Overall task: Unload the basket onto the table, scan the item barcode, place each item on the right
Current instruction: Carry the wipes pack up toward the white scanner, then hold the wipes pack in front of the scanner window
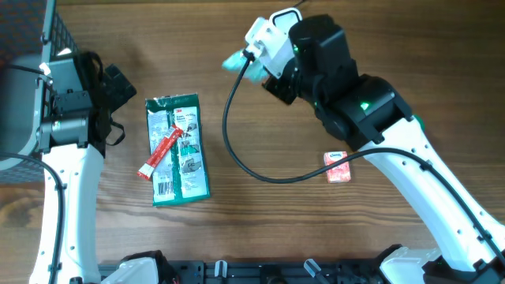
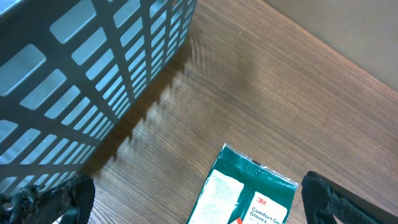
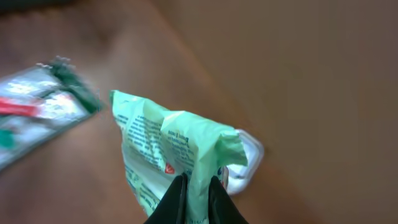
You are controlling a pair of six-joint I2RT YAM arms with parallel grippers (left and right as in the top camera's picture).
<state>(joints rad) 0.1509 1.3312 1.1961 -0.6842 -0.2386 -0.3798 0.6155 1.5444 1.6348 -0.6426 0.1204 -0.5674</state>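
Near the far edge of the bench (image 1: 276, 221), about the middle of its width, you see the right end effector (image 3: 193, 186) clamped on a light green packet (image 3: 174, 149). Its two dark fingers (image 3: 177, 199) are pressed together on the lower edge of the packet, which stands up crumpled between them, lifted off the wood. The packet carries some print, but it is too blurred to read. Behind it a white rounded object (image 3: 250, 155) shows partly; you cannot tell what it is.

Toward the left side of the bench lies a dark green glove pack (image 1: 179, 150), flat, label up. A red sachet (image 1: 160, 154) rests across it at a slant, and its lower end passes over the left edge of the pack. Right of the middle, well apart from the pack, a small pink packet (image 1: 338, 167) lies beside the right arm.

The left end effector (image 1: 118, 106) hangs at the left edge of the bench, just beside the glove pack, with its fingers wide apart and nothing between them. A grey basket (image 2: 93, 68) with slotted walls stands at the far left corner.
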